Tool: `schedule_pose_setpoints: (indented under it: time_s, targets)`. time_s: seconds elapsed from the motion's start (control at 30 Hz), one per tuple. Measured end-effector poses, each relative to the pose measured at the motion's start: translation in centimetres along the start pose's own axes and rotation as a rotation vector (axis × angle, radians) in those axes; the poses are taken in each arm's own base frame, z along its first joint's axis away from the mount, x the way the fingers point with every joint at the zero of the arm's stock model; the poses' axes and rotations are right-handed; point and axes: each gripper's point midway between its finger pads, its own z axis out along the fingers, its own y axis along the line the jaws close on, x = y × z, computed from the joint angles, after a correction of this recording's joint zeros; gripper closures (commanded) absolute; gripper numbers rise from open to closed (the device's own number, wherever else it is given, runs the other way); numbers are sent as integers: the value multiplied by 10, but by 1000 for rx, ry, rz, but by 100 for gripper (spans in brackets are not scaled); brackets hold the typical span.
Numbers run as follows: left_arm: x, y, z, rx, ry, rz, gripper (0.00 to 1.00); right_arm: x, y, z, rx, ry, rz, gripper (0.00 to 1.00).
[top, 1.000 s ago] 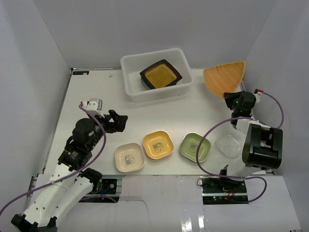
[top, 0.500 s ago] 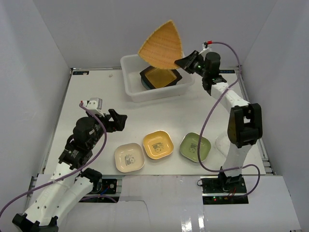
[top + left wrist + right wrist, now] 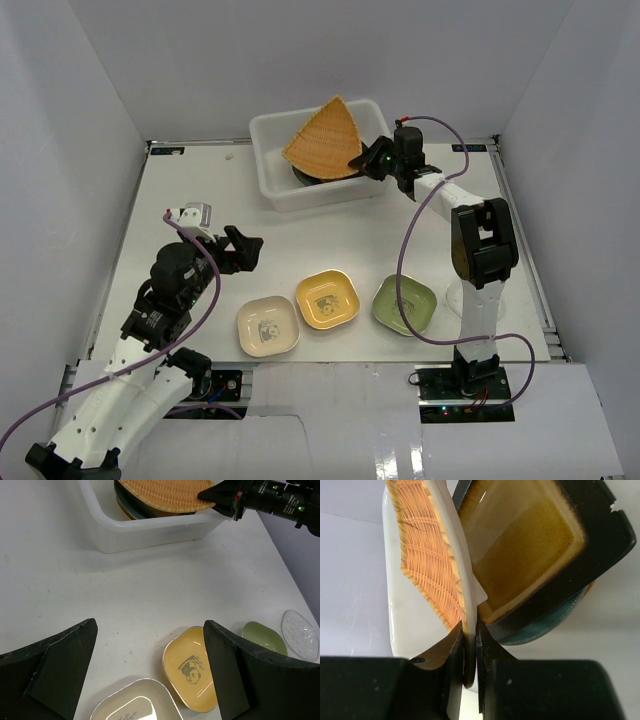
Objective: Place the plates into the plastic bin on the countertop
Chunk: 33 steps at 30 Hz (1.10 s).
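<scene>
The white plastic bin (image 3: 283, 190) stands at the back of the countertop (image 3: 200, 200). My right gripper (image 3: 366, 161) is shut on the rim of the orange fan-shaped plate (image 3: 322, 140) and holds it tilted over the bin. In the right wrist view the gripper (image 3: 470, 630) pinches the fan plate (image 3: 430, 565) beside the dark rectangular plate (image 3: 535, 540), which lies on a teal plate (image 3: 555, 622). My left gripper (image 3: 242, 250) is open and empty, above the cream (image 3: 268, 326) and yellow (image 3: 328, 299) square plates. The green plate (image 3: 404, 304) lies to the right.
A small clear plate (image 3: 300, 635) lies right of the green plate (image 3: 264, 637) in the left wrist view; the right arm's column hides it from above. White walls enclose the countertop. The bin's wall (image 3: 145, 530) shows in the left wrist view.
My right arm swung the fan plate from the back right of the table up over the bin, then lowered it into the bin. The left arm has not moved.
</scene>
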Motion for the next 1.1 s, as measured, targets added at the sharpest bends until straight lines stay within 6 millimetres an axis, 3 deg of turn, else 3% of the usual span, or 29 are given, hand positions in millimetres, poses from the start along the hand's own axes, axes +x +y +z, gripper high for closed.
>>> schedule_pose_setpoints:
  time_s: [0.17, 0.43, 0.63, 0.87, 1.1]
  targets:
    - [0, 0, 0, 0, 0, 0, 2, -12, 3, 2, 13, -35, 1, 66]
    - [0, 0, 0, 1, 0, 0, 2, -29, 13, 6, -11, -65, -13, 48]
    - [0, 0, 0, 1, 1, 0, 2, -30, 4, 3, 27, -82, -57, 20]
    - [7, 1, 6, -8, 31, -3, 2, -31, 7, -32, 75, -111, -167, 2]
    - [38, 8, 20, -47, 167, -26, 3, -36, 22, -78, 72, -160, -281, 2]
